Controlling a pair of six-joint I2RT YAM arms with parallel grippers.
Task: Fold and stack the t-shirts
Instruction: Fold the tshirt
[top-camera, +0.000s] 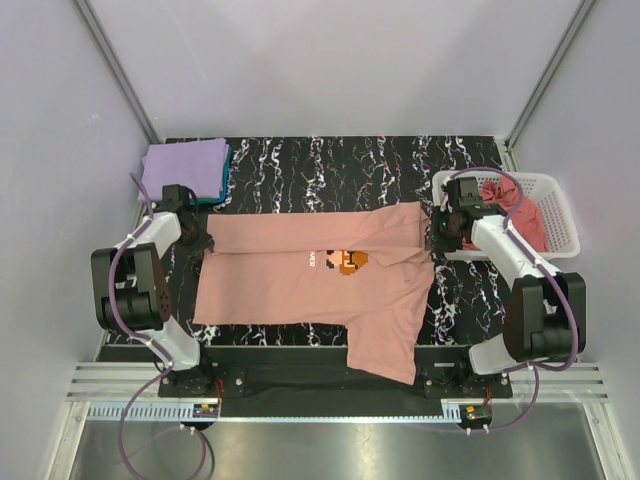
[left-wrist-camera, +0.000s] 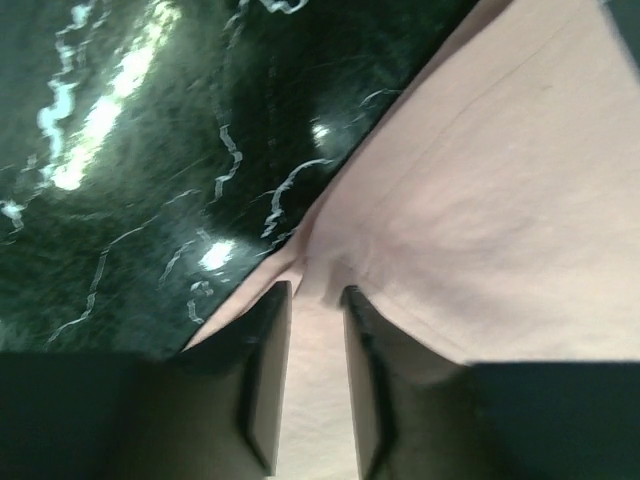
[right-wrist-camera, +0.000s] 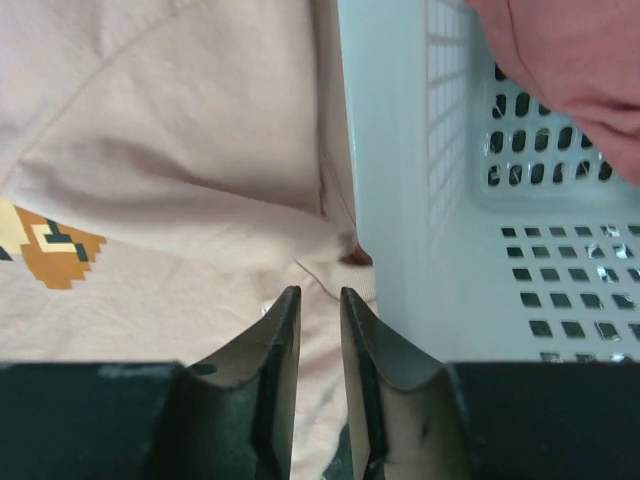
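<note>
Both jaws slightly parted, over salmon-pink t-shirt (top-camera: 290, 290), gripping nothing.

you'll find just one word you can read here. the other mark is the pixel cartoon print (right-wrist-camera: 55, 245) on the salmon-pink t-shirt (top-camera: 290, 285), off to the left of the right gripper (right-wrist-camera: 318, 295); the white lettering (top-camera: 313, 259) beside it seems to read "OVER".

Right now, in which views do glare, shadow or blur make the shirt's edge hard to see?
Left wrist view: white glare patches on the glossy black table, but the edge of the salmon-pink t-shirt reads clearly; the left tool is dark, in shadow. Right wrist view: no glare, the white basket wall looks slightly soft. Top view: even light, sharp, faint shadows only.
</note>
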